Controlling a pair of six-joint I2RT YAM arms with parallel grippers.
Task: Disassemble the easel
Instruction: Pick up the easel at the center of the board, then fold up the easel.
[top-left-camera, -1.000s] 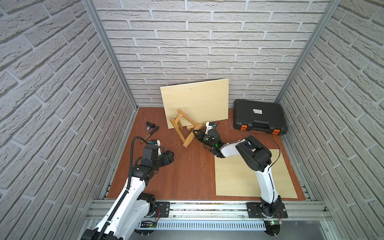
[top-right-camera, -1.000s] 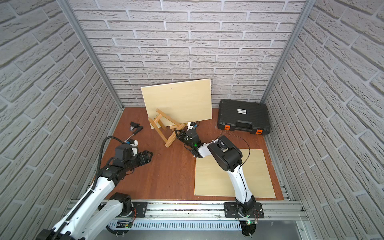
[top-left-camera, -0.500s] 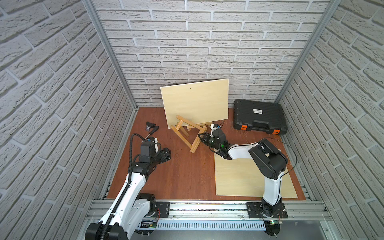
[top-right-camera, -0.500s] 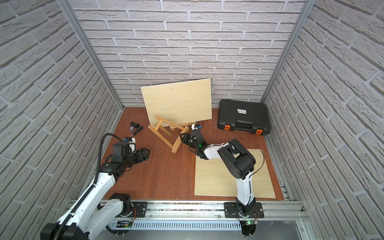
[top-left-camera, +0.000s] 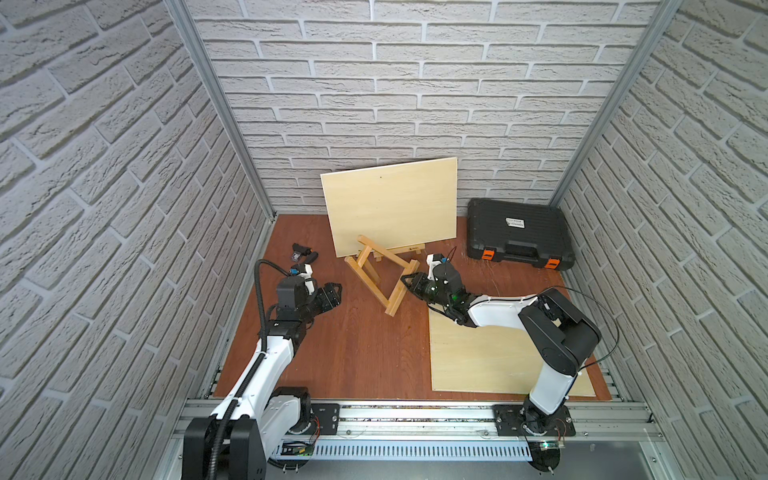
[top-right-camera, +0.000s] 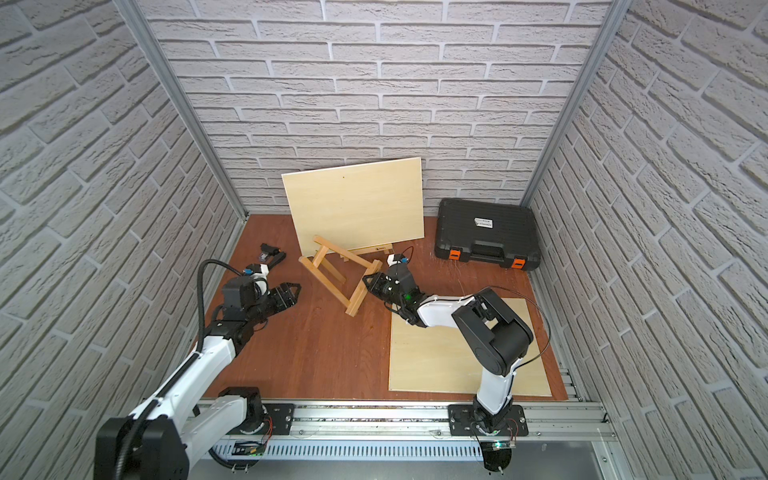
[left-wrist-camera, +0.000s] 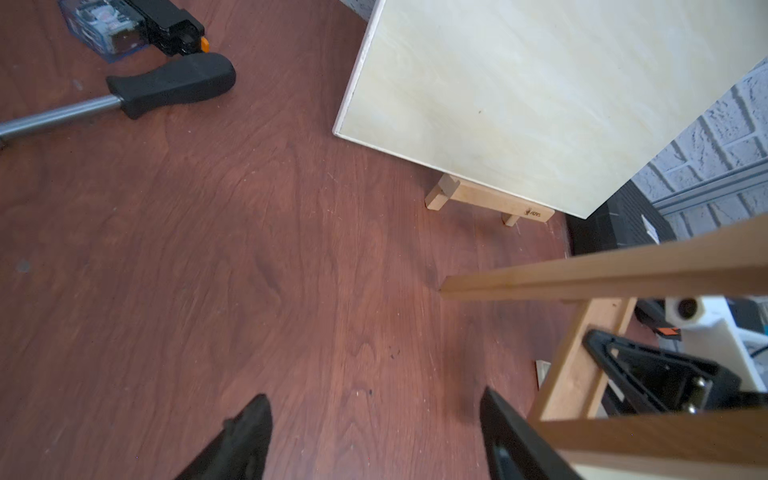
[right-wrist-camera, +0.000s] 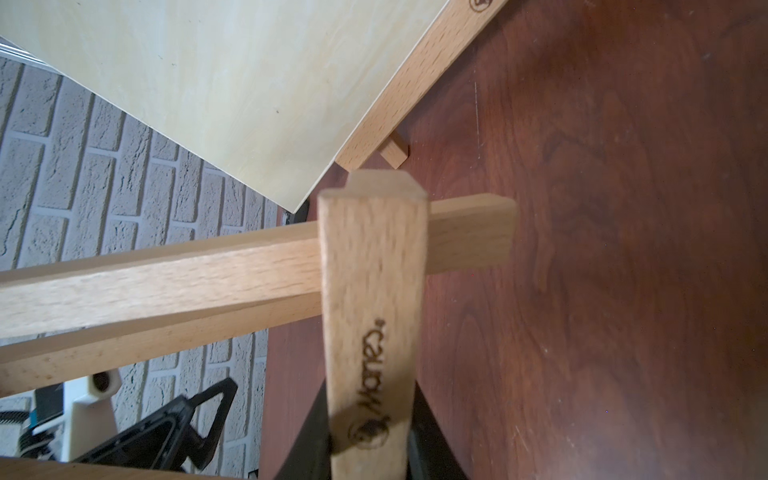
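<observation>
**Desk:** Where is the easel?

**Photographer:** The wooden easel (top-left-camera: 369, 286) is held tilted above the brown floor (top-left-camera: 353, 353). It is just in front of a pale board (top-left-camera: 390, 208) that is leaning against the back brick wall. In both top views the frame is between the two arms.

**Desk:** Who is holding it?

**Photographer:** The right gripper (top-left-camera: 409, 279) is pinching it. The right wrist view shows a slat with a burnt-in logo (right-wrist-camera: 374, 332) running straight down between the black jaws, which are pressing on it from both sides. A long rail is crossing behind that slat.

**Desk:** And the other arm?

**Photographer:** The left gripper (left-wrist-camera: 374, 432) is hovering low over bare floor beside the frame. Its fingers (left-wrist-camera: 249, 432) are spread wide and gripping nothing. One finger is sitting just beside an easel rail in the left wrist view.

**Desk:** What is lying around them?

**Photographer:** A short wooden bar (left-wrist-camera: 490, 199) is lying along the leaning board's lower edge. A black-handled tool (left-wrist-camera: 174, 83) and a small clear-and-black gadget (left-wrist-camera: 124, 29) are lying near the left wall. A black case (top-left-camera: 519, 232) with orange latches is sitting in the back right corner. A second pale sheet (top-left-camera: 498, 357) is lying flat under the right arm.
</observation>
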